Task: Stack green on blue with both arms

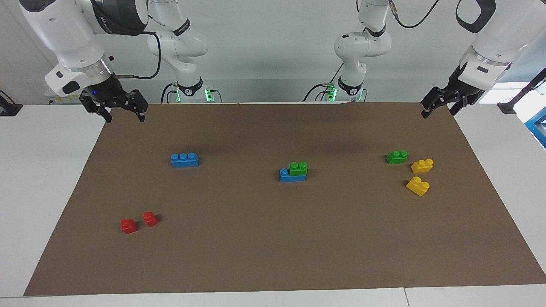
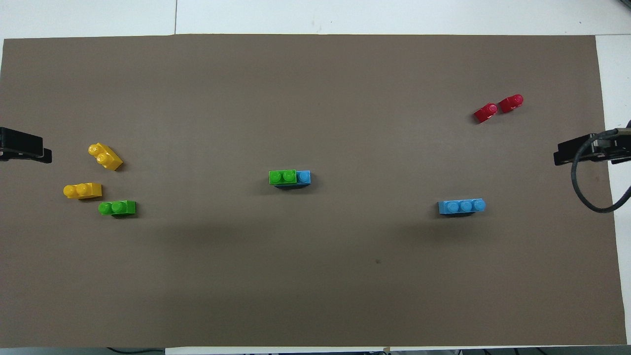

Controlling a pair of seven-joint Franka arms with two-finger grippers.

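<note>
Centrally we see green stacked on blue, well apart from our left gripper upper right and right gripper upper left, both open, empty.

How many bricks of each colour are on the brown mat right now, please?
Green bricks: 2, one stacked on a blue brick, one loose
Blue bricks: 2, one under the green, one alone
Yellow bricks: 2
Red bricks: 2
Total: 8
</note>
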